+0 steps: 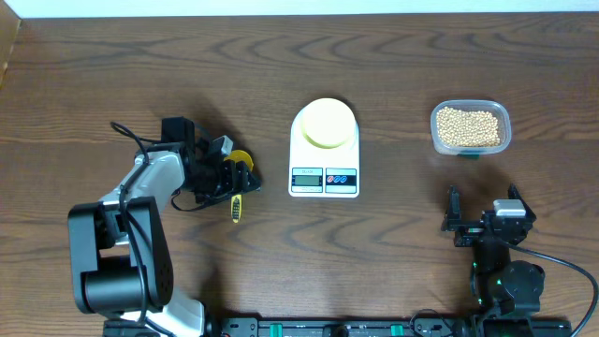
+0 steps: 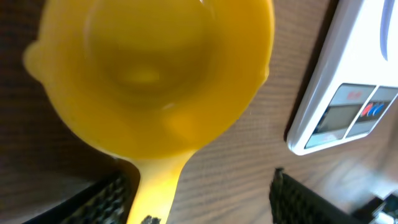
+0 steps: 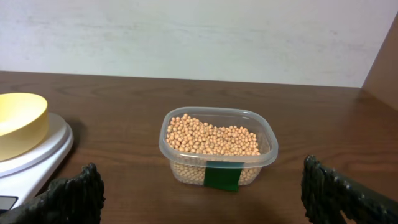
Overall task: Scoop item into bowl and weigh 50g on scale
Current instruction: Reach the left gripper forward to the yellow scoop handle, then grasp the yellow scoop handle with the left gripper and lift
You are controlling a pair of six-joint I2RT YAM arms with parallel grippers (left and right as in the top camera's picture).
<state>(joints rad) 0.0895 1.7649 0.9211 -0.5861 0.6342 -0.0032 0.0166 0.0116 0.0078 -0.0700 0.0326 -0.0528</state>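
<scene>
- Left half of the surface (image 1: 393,56), about midway between its back and front edges: the left end effector (image 1: 239,180) sits low over the yellow scoop (image 1: 241,161). Its fingers (image 2: 106,198) are spread either side of the handle, released, with nothing gripped yet.
- From where I stand, the step is taking that handle. I'd centre it first, since in the wrist view it runs closer to one finger. Then clamp firmly partway along it, so the cup stays level and doesn't roll.
- Centre: the scale (image 1: 324,173) carries the bowl (image 1: 328,124), which looks empty. The display is too small to read.
- Toward the right edge, back half: the beans (image 1: 470,125) fill a clear tub (image 3: 271,151), well apart from the scoop, with the scale between. That looks a long reach, so I'd carry the scoop past the front of the scale, not over the bowl.
- Near the front right corner: the right end effector (image 1: 480,220) rests spread wide, holding nothing, facing the tub. It could steady the tub during scooping.
</scene>
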